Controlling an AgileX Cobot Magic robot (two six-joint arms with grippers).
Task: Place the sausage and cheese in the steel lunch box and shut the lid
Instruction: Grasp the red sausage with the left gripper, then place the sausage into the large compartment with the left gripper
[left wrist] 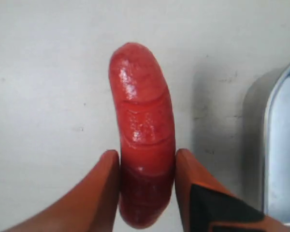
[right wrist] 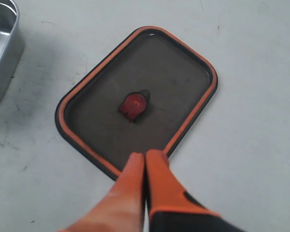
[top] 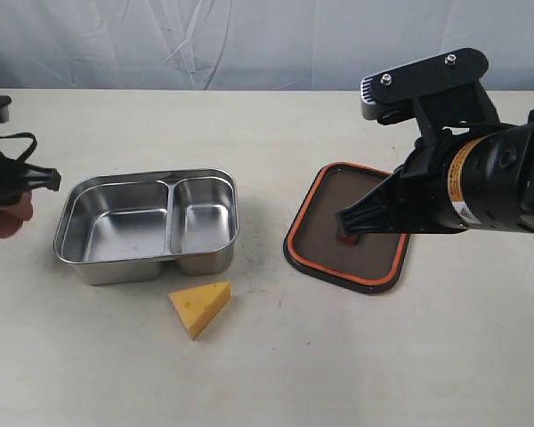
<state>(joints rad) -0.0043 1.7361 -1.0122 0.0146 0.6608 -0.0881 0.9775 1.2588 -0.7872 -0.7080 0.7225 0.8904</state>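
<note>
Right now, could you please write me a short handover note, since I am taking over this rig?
Left gripper: jaws shut on the sausage, just left of the steel lunch box.
Right gripper: jaws shut, empty, over the lid rim.
Lid lies orange seal showing, right of the box; cheese on the table in front of it.
Done: sausage grasped. Box is empty.
Left: sausage in, cheese in, lid on.

Black arms (top: 507, 191), orange tool fingers (right wrist: 130, 186), yellow label (top: 460, 178)
</note>
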